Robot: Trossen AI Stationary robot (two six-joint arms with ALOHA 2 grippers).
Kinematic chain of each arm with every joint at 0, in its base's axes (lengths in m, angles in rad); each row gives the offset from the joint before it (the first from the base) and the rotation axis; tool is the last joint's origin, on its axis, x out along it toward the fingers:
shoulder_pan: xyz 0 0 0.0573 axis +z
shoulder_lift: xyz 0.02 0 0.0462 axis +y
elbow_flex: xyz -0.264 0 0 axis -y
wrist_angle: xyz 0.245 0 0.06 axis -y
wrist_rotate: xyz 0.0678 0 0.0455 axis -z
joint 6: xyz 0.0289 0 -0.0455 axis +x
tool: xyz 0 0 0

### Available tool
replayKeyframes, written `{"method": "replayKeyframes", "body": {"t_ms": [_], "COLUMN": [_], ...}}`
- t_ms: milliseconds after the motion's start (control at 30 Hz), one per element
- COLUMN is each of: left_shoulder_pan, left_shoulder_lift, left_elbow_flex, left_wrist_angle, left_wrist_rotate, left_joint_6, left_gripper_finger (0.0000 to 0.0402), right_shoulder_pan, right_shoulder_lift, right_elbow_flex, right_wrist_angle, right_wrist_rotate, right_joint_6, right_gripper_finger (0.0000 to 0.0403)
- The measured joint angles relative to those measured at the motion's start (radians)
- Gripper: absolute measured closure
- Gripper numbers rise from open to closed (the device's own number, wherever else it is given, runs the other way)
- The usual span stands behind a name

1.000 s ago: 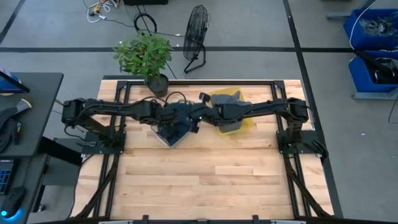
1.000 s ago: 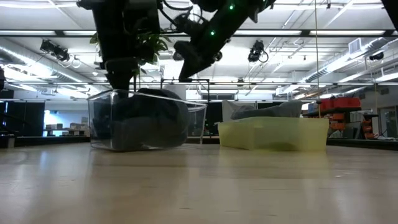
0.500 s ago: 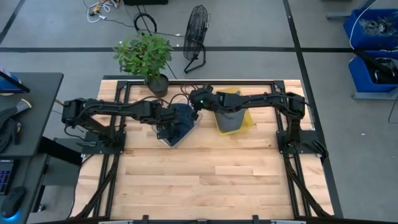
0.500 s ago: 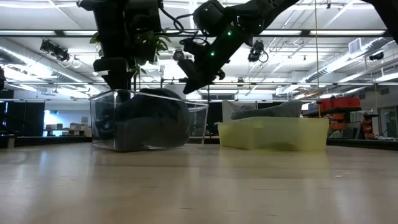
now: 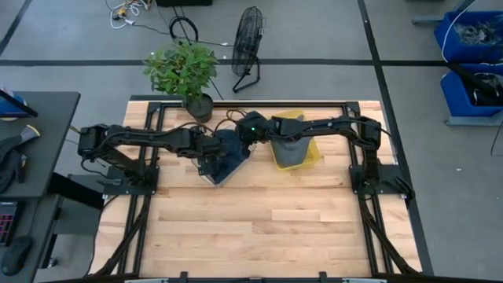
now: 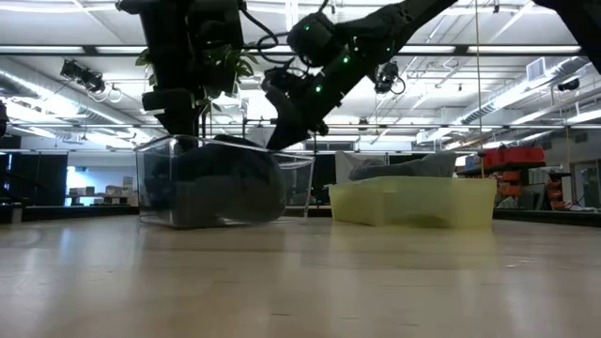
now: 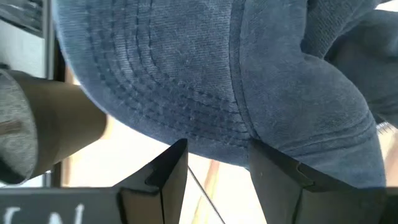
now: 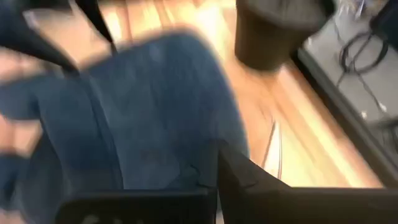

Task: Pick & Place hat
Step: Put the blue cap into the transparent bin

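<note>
Hovering right over the clear bin (image 6: 221, 183), the left gripper (image 7: 214, 163) has its jaws parted a fair bit, and the blue denim hat (image 7: 205, 74) sits just past the tips, its stitched brim crossing the gap, though I can't tell if the pads actually touch it. From above, the hat (image 5: 228, 153) is bunched up inside that bin on the bench (image 5: 259, 228), with the left gripper (image 5: 206, 149) at its left edge. The right gripper (image 5: 250, 128) reaches in from the other side at the bin's far right corner; both dark fingers show in its wrist view, close to the denim, and those jaws are shut. Just right of the clear bin is a yellow bin (image 6: 413, 202) with a grey hat (image 6: 399, 169) in it. A potted plant (image 5: 185, 71) stands at the bench's far edge, near the bins.
</note>
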State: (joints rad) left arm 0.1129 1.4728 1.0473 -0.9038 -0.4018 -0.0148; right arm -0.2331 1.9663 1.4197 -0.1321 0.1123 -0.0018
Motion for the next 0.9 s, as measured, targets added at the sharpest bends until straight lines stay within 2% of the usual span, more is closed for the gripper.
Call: {"method": "replayKeyframes", "body": {"t_ms": [267,467,567,700,900], "left_shoulder_pan": [0.001,0.001,-0.004,-0.001,0.003], "left_shoulder_lift": [0.000,0.000,0.000,0.000,0.000], "left_elbow_flex": [0.000,-0.002,-0.002,-0.002,0.000], "left_wrist_angle": [-0.006,0.050,0.172,0.291,0.274], "left_wrist_rotate": [-0.092,-0.117,-0.079,0.055,0.050], "left_joint_6": [-0.011,0.028,0.114,0.176,0.158], "left_gripper_finger": [0.0230,0.0230,0.0230,0.0230,0.0230], "right_shoulder_pan": [0.017,0.059,0.074,0.075,0.094], "right_shoulder_lift": [0.034,0.035,0.041,0.037,-0.033], "right_elbow_flex": [0.002,0.000,-0.001,-0.001,-0.001], "right_wrist_angle": [-0.125,-0.091,-0.067,-0.088,-0.175], "right_wrist_rotate": [-0.099,-0.141,-0.112,-0.079,-0.060], "right_joint_6": [-0.002,-0.009,-0.010,-0.013,-0.006], "right_gripper_finger": [0.0401,0.0402,0.0402,0.0403,0.0403]}}
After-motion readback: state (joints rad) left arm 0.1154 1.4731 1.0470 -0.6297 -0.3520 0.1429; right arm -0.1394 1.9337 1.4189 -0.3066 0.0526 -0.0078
